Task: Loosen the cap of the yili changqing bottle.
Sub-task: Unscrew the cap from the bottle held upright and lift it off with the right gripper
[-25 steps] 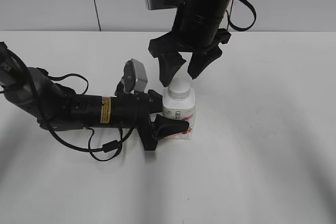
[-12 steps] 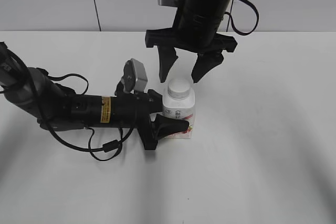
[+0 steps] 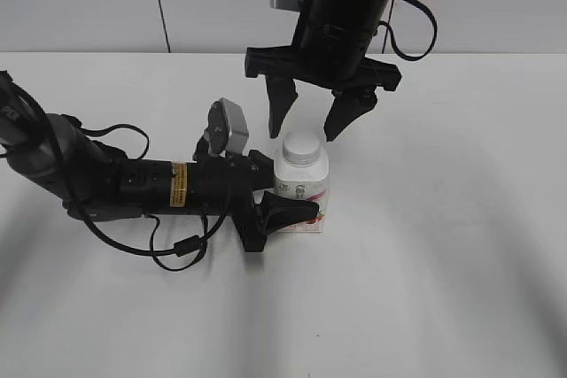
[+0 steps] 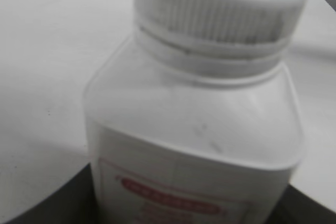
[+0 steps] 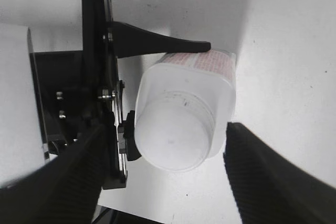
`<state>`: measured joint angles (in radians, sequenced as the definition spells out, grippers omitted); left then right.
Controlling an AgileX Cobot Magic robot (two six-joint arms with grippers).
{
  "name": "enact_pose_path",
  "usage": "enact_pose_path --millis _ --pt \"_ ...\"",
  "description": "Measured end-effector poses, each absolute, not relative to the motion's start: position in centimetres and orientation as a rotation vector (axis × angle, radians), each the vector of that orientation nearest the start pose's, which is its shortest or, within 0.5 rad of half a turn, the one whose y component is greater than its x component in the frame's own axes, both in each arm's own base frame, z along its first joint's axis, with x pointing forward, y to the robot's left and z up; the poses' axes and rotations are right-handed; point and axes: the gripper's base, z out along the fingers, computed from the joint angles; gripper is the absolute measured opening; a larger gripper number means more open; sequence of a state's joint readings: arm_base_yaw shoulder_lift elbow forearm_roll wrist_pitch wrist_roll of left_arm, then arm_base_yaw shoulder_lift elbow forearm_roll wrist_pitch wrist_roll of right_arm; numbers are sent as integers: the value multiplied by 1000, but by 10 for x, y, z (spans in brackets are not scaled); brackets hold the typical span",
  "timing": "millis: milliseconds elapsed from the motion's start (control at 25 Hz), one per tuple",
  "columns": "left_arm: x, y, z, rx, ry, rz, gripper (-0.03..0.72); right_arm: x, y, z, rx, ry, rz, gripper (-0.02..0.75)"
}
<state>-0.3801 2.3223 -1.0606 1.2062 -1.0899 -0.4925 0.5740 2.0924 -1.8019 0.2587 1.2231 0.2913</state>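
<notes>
The black left gripper point(image 3: 282, 194), reaching in from the left along the white table point(image 3: 443, 263), clamps the lower body of the small squat white plastic bottle with a pink and red label point(image 3: 302, 192). The bottle stands upright near the middle of the table. Its round white ribbed screw cap point(image 3: 302, 148) sits on the neck. Above and just behind it, the black right gripper point(image 3: 308, 119) hangs with jaws spread, one finger on each side of the cap, not touching it.
</notes>
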Motion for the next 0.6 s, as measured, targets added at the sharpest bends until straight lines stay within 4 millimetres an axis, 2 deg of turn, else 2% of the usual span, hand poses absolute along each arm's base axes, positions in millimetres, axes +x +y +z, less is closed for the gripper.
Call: enact_pose_path --millis 320,600 --pt "326 -211 52 1248 1590 -1027 411 358 258 220 -306 3098 430 545" --pt "326 -211 52 1247 1591 -1026 411 358 258 220 -306 3099 429 521"
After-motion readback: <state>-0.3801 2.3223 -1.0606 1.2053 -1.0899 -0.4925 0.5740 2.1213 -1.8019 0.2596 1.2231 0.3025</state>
